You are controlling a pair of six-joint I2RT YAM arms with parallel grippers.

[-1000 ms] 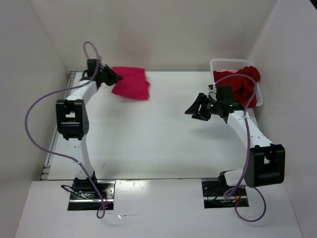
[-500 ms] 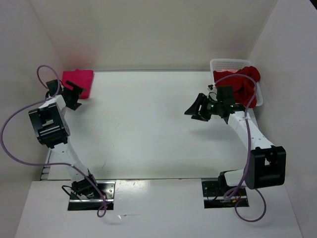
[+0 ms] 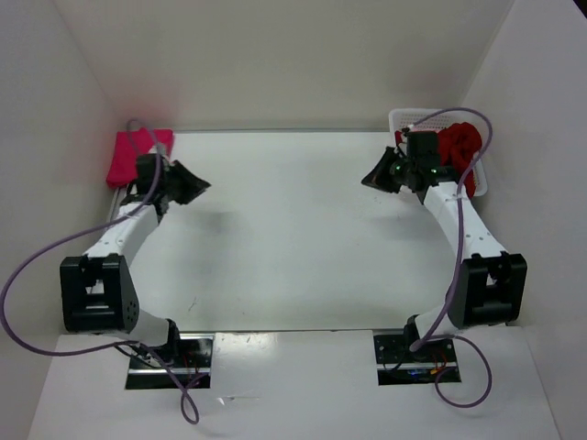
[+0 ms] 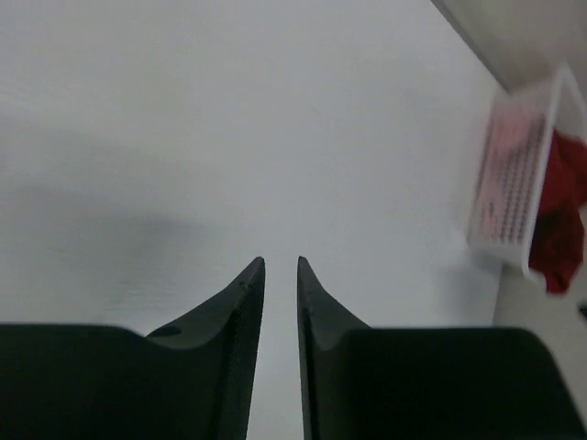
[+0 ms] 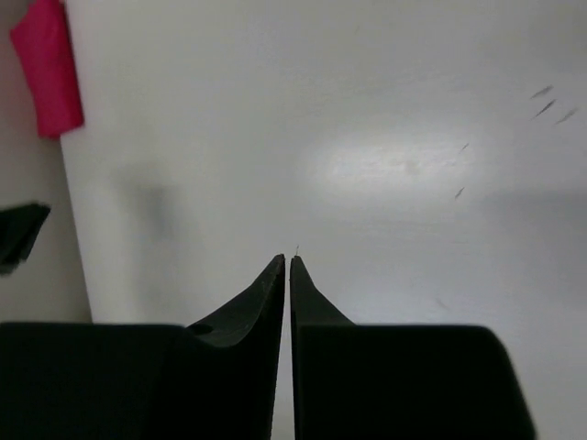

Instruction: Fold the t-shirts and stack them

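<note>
Top external view puts the folded magenta t-shirt (image 3: pixel 138 156) in the table's 10 o'clock corner, against the left wall. The dark red t-shirt (image 3: pixel 456 151) lies bunched in the white basket (image 3: pixel 431 116) at 2 o'clock. No salmon shirt can be made out. The left gripper (image 4: pixel 281 264) hangs just beside the magenta shirt, facing 3 o'clock, its fingers slightly parted on nothing. The right gripper (image 5: pixel 285 259) hovers beside the basket with its fingertips pressed together and empty. One shirt looks done, so the step in hand is probably fetching the red one. To do that well, the right jaws should spread before dipping into the basket, pinch a single layer near the collar or hem, and lift it clear of the rim. The shirt can then be spread on the bare table (image 3: pixel 293 238), with the left arm ready to take the far edge. Compared with a second ago, the magenta shirt has gone from carried at 11 o'clock to set down. The left arm has swung inward, and the right gripper has moved toward the basket and closed.
</note>
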